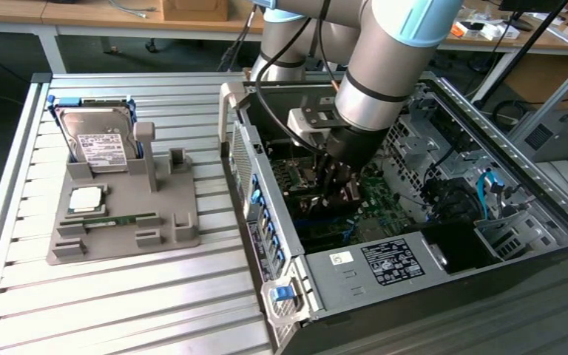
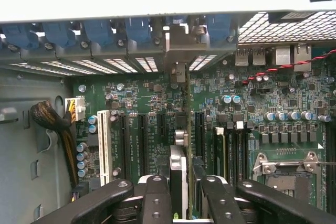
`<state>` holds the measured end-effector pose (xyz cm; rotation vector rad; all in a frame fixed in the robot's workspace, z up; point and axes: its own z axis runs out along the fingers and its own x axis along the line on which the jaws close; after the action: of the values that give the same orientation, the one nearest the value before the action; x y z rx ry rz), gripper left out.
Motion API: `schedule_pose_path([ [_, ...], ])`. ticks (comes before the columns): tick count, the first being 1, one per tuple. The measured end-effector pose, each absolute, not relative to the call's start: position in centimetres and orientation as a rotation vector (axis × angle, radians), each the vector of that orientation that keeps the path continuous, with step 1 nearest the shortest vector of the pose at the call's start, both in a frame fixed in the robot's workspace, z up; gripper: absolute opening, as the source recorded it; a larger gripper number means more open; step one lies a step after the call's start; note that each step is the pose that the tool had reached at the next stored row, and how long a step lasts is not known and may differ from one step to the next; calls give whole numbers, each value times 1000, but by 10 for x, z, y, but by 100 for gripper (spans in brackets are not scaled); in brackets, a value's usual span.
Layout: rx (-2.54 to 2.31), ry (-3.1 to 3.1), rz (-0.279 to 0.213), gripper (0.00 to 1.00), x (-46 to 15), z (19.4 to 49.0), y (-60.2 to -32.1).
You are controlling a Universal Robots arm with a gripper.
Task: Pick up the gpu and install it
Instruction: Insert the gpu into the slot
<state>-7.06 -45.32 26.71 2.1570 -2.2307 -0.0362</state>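
Observation:
My gripper (image 1: 342, 185) is lowered inside the open computer case (image 1: 383, 259), over the green motherboard (image 2: 142, 103). In the wrist view the gpu (image 2: 178, 169) appears edge-on as a thin dark card standing upright between my black fingers (image 2: 157, 198), and the gripper (image 2: 185, 195) is shut on it. Its silver bracket (image 2: 181, 40) reaches the row of rear slot openings below the blue latches. The card lines up with a black expansion slot. I cannot tell whether it is seated in that slot.
On the slatted table at the exterior view's left, a grey fixture (image 1: 175, 229) holds a silver hard drive (image 1: 101, 144), a processor (image 1: 86, 198) and a green memory stick (image 1: 116, 220). Inside the case are a white slot (image 2: 104, 140), a cable bundle (image 2: 50, 116) and the processor socket (image 2: 286, 174).

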Motion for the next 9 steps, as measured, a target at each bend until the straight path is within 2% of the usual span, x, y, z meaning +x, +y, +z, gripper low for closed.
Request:
schedule_pose_path([
  [9, 2156, -2230, -38, 27, -70, 265, -453],
])
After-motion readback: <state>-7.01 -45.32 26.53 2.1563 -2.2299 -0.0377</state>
